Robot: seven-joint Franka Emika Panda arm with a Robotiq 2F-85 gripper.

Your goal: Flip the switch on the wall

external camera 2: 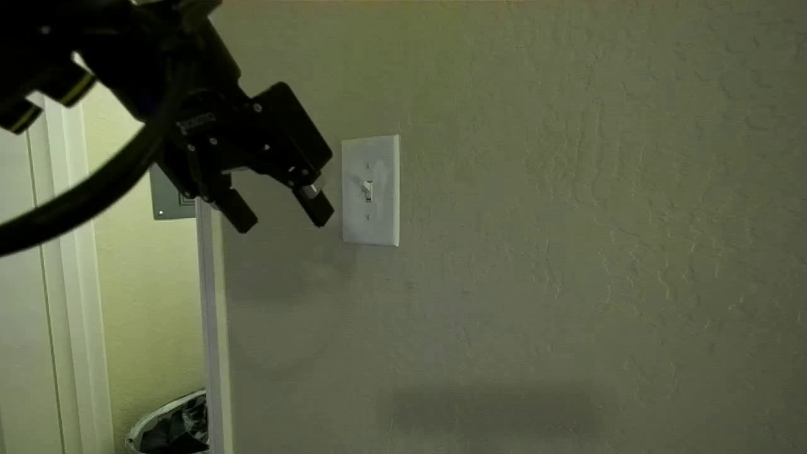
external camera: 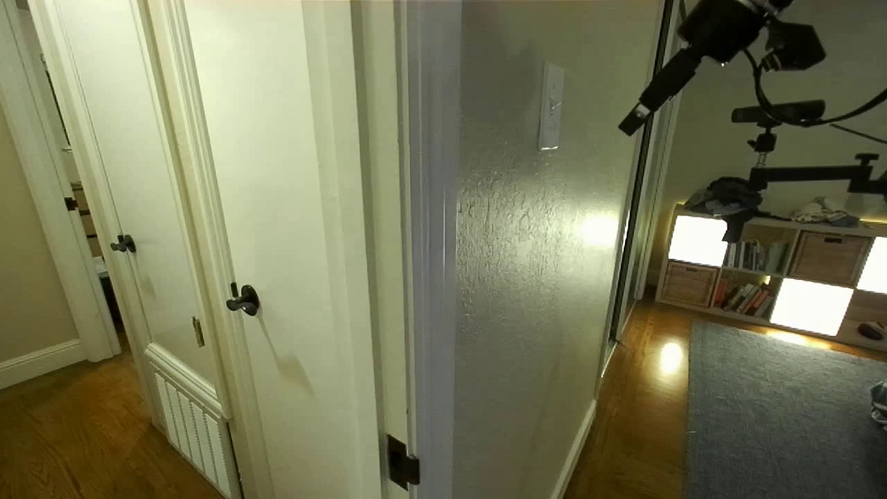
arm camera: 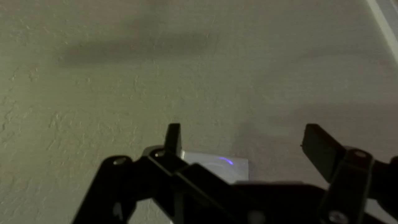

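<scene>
Switch (external camera 2: 371, 190) — pincer (external camera 2: 284, 218) agape, aslant downward

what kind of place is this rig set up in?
Most likely a home, where a room meets a hallway: a cube shelf holding books, a grey-blue rug on a wood floor, and a white door. Which room, I can't tell.

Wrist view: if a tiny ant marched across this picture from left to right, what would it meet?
One gripper fingertip, light switch plate, the other gripper fingertip, pale strip in the top corner.
</scene>
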